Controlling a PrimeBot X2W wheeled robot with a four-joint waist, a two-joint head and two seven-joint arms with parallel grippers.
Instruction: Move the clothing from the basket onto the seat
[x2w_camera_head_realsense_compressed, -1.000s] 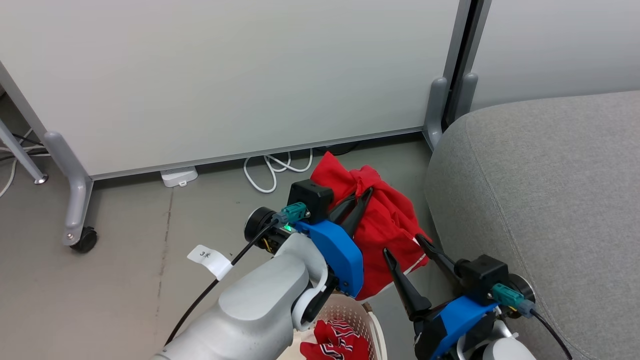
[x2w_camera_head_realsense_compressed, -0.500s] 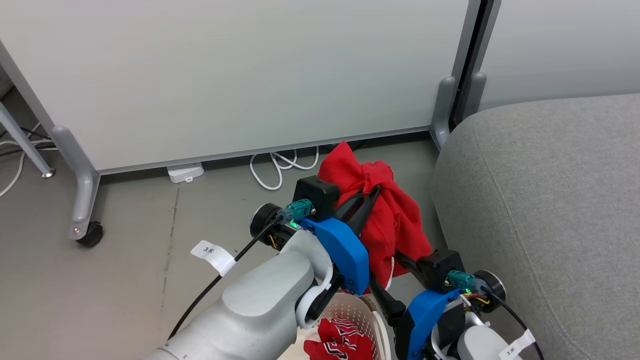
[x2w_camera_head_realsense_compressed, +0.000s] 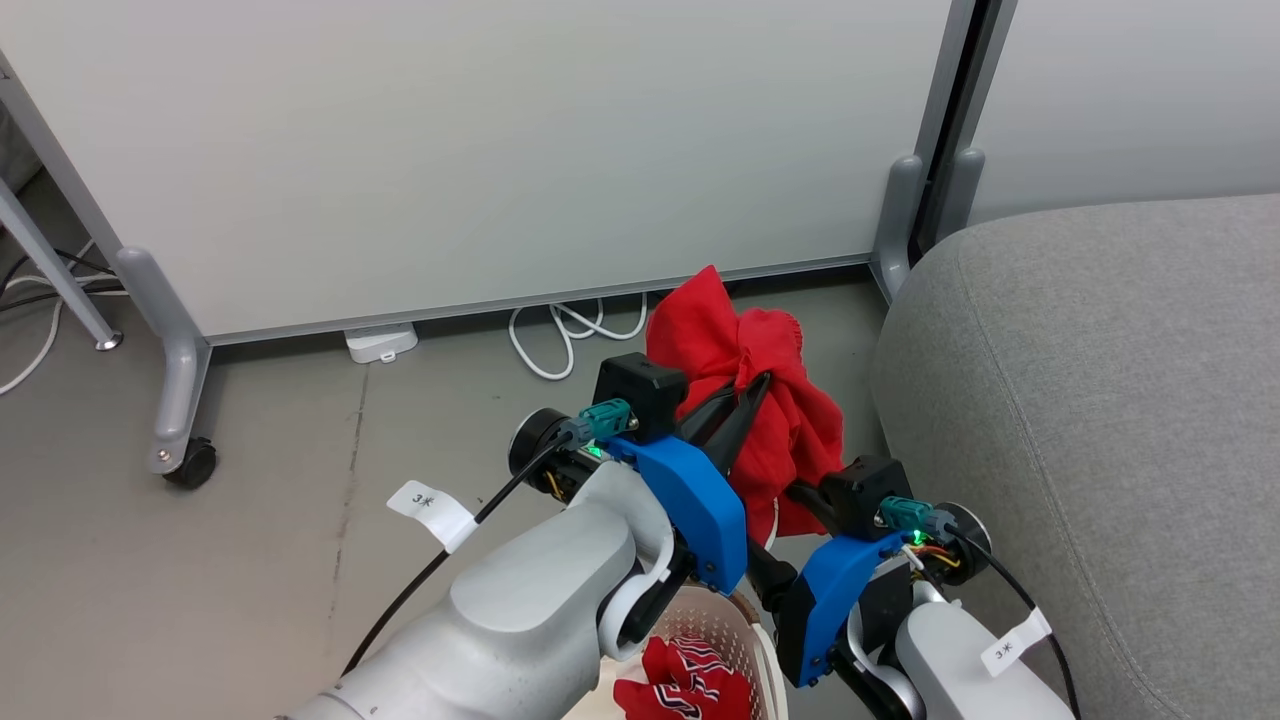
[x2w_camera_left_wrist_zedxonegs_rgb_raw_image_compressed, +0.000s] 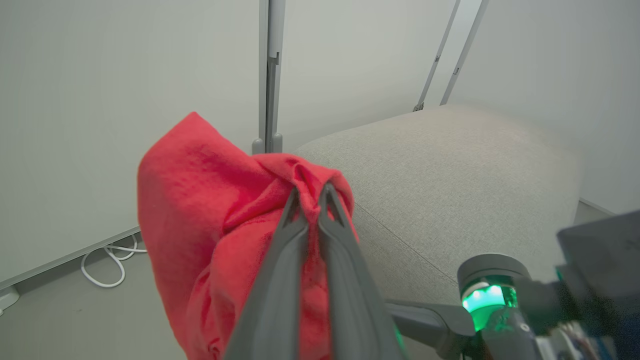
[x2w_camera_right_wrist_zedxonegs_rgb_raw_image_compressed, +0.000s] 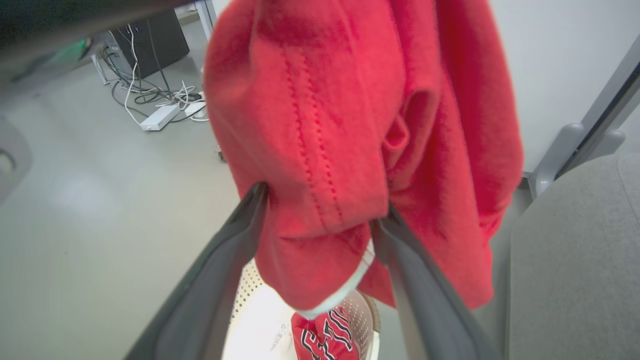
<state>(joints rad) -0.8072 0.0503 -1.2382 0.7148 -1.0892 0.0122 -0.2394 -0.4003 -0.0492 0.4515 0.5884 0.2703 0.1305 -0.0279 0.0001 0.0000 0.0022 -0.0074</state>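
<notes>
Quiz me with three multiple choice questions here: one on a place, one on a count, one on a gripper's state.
1. Where is the striped garment? A on a shelf; B on a hook; C in the basket.
2. How many red garments show? A one; B two; C four.
3. The left gripper is: A shut on the plain red garment; B wide open; C shut on nothing.
Answers: C, perforated wall surrounds it; B, one hangs, one lies below; A, it pinches a fold.

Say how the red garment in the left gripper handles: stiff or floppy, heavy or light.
Probably floppy: the red garment folds and droops below the left gripper. Likely light, since one narrow pinch carries it. Apt to bunch on landing, not lie flat.
</notes>
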